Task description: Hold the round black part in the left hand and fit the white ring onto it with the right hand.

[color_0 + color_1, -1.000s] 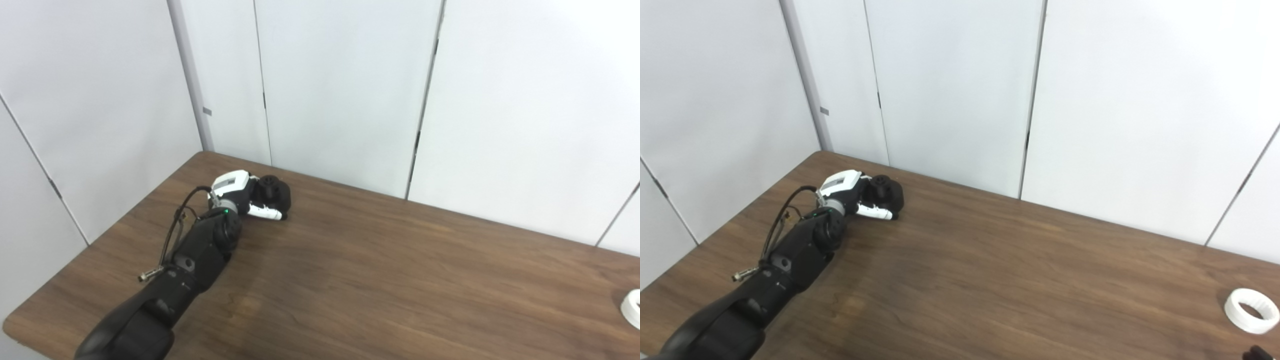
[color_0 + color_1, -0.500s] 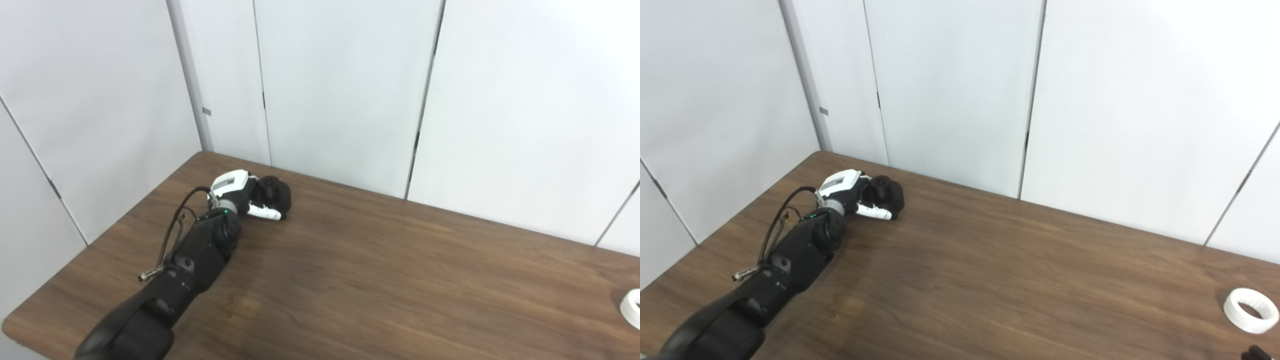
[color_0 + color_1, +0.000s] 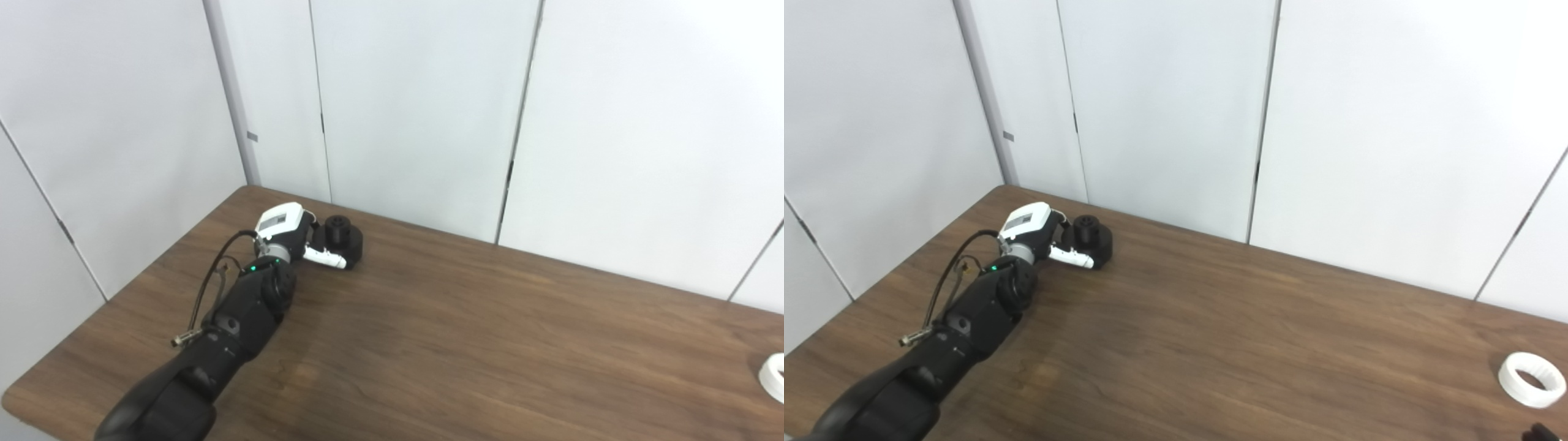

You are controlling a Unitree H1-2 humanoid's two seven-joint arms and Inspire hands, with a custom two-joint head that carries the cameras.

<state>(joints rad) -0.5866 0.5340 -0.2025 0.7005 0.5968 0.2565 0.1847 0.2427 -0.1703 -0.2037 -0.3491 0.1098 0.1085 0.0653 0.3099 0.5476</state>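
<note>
The round black part (image 3: 344, 235) stands upright at the far left back of the brown table (image 3: 465, 343). My left hand (image 3: 289, 231) is closed around it, with the white thumb (image 3: 325, 258) across its front and the fingers hidden behind it. I cannot tell whether the part rests on the table or hangs just above it. The white ring (image 3: 1532, 388) lies flat on the table at the far right, also cut off by the edge of the left eye view (image 3: 773, 386). Only a dark tip (image 3: 1538, 433) shows at the bottom right corner, perhaps my right hand.
White wall panels (image 3: 416, 110) rise right behind the table's back edge, close to the black part. The table's left edge (image 3: 122, 294) runs beside my left forearm (image 3: 239, 318). A wide stretch of bare wood lies between the part and the ring.
My left hand has turned and risen a little at the wrist. The black part, tilted in the hand before, now stands upright and sits slightly further right. The ring has not moved.
</note>
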